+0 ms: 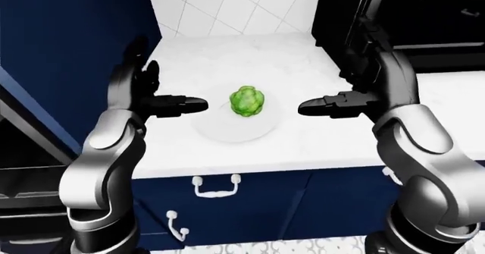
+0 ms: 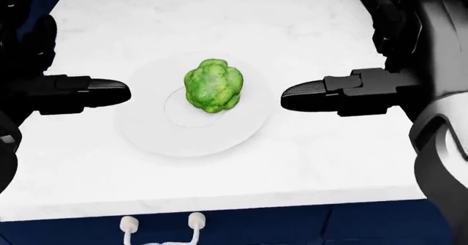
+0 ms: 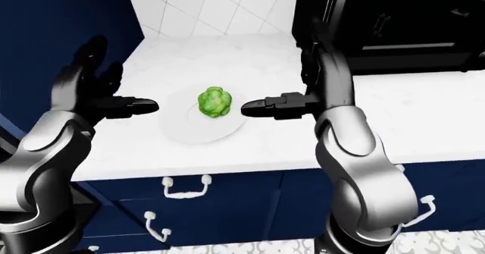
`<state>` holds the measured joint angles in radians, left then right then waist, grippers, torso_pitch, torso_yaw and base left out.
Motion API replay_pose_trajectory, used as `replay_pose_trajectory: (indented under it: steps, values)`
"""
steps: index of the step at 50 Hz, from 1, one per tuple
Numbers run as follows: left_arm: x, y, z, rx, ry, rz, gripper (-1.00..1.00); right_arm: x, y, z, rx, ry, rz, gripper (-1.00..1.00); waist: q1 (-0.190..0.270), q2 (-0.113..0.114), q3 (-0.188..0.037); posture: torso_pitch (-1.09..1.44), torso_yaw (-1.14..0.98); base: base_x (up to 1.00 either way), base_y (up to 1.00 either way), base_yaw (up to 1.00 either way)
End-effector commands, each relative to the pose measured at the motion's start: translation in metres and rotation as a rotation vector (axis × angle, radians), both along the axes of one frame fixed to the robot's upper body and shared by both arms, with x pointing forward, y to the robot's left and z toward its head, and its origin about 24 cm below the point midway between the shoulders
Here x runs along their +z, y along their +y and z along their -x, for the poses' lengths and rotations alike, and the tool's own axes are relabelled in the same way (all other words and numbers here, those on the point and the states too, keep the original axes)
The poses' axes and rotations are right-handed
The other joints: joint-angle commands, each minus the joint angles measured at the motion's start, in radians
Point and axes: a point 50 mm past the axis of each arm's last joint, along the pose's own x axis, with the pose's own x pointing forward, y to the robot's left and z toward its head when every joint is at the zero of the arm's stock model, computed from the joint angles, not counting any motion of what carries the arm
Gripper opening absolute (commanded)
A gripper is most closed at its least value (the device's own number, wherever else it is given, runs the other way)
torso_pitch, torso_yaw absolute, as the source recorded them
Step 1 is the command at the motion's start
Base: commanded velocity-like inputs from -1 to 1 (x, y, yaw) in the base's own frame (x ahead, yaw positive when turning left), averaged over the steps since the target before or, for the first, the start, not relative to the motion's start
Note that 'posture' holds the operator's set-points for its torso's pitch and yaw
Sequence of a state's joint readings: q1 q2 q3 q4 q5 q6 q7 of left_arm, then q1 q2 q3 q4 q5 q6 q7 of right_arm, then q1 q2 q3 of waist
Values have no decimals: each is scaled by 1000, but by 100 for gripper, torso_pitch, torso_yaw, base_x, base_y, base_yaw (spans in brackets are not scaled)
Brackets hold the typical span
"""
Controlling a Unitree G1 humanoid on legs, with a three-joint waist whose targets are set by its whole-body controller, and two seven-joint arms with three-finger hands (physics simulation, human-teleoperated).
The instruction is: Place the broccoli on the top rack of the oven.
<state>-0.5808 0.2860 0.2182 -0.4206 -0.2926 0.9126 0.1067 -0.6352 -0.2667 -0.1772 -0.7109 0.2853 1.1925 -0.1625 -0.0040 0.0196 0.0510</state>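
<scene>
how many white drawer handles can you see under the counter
3 in the right-eye view: one below the plate, one lower left, one at far right. The arms may hide more.

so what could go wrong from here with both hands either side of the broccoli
The broccoli sits loose and rounded on a smooth plate; if one hand arrives first it may roll or slide off instead of being caught. The left hand and right hand are open and apart from it, and a low sweep could shove the plate too. The right arm also hangs close to the dark oven.
</scene>
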Motion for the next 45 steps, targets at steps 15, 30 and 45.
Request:
replay_pose_trajectory:
  steps: [15,30,45]
  values:
    - [20,1,6,1,-102,-6,100,20,30,-20,99,-72,89,100,-6,0,-34,0,0,0,0,0]
    - [26,3,9,6,-115,3,100,29,68,-60,209,-81,172,100,-2,3,-39,0,0,0,0,0]
    - [24,3,7,7,-113,0,100,15,92,-80,247,-81,248,100,0,8,-42,0,0,0,0,0]
